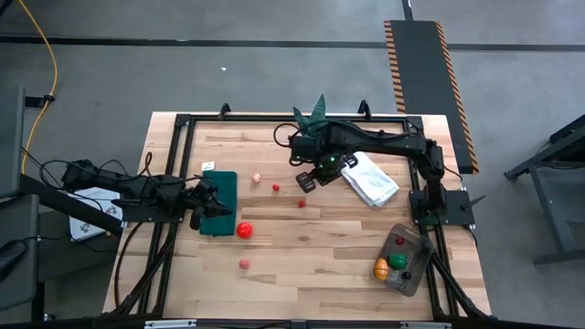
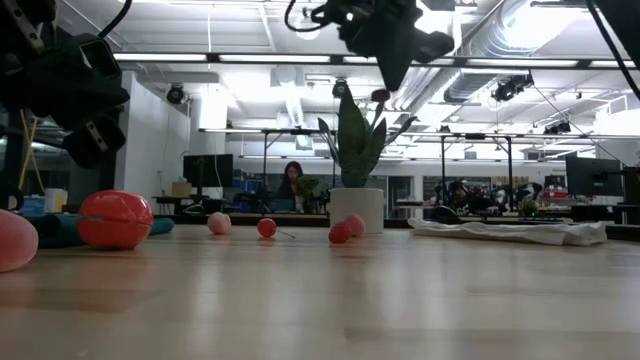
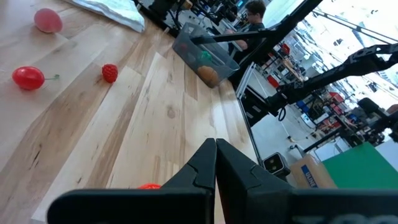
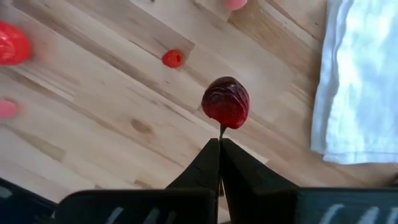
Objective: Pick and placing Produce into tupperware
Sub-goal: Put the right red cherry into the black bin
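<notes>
The right gripper [image 4: 219,144] was closed on the thin stem of a dark red cherry-like fruit [image 4: 225,101], which hung beyond the fingertips above the wooden table [image 1: 302,274]; pinching the stem rather than the body probably suited so small and round a piece, though such a thin hold looked liable to swing or slip. In the high view that gripper [image 1: 307,180] hovered over the table's middle toward the far edge, just beside the folded white cloth [image 1: 373,180] and near the potted plant [image 1: 314,113], so the fruit was lifted but well apart from its goal. The tupperware [image 1: 402,259] sat near the right front corner and already held an orange piece [image 1: 381,268], a green one [image 1: 398,260] and a small red one [image 1: 398,241], likely placed there within the right arm's easy reach. The left gripper [image 1: 201,203] waited with its fingers closed on nothing over the dark green mat [image 1: 222,187] near the left edge. Loose produce lay between the arms: a big red tomato [image 1: 244,230], a pink fruit [image 1: 244,263] and small berries [image 1: 275,187], so most of the sorting seemed unfinished.
</notes>
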`<action>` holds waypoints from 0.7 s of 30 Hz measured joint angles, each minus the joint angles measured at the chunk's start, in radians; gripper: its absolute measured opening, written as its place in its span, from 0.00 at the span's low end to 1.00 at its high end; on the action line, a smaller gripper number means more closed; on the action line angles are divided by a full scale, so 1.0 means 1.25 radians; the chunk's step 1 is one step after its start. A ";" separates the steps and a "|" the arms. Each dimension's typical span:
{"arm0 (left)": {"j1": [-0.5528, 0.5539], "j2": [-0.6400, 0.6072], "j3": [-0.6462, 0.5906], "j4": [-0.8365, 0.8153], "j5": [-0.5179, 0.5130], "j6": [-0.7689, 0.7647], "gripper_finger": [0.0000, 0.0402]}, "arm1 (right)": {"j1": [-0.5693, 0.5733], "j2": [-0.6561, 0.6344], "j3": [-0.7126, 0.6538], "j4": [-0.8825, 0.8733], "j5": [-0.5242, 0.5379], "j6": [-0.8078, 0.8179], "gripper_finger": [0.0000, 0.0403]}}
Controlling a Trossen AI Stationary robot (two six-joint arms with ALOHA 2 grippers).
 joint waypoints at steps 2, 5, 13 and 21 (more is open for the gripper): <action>0.000 0.000 0.000 0.000 0.000 0.000 0.00 | 0.010 -0.008 0.000 0.000 0.000 0.016 0.00; 0.000 0.000 0.000 0.000 0.000 0.000 0.00 | 0.026 -0.019 0.000 0.000 0.001 0.046 0.00; 0.000 0.000 0.000 0.000 0.000 0.000 0.00 | 0.081 -0.038 0.000 0.000 0.009 0.127 0.00; 0.000 0.000 0.000 0.000 0.000 0.000 0.00 | 0.138 -0.053 0.000 0.000 0.017 0.205 0.00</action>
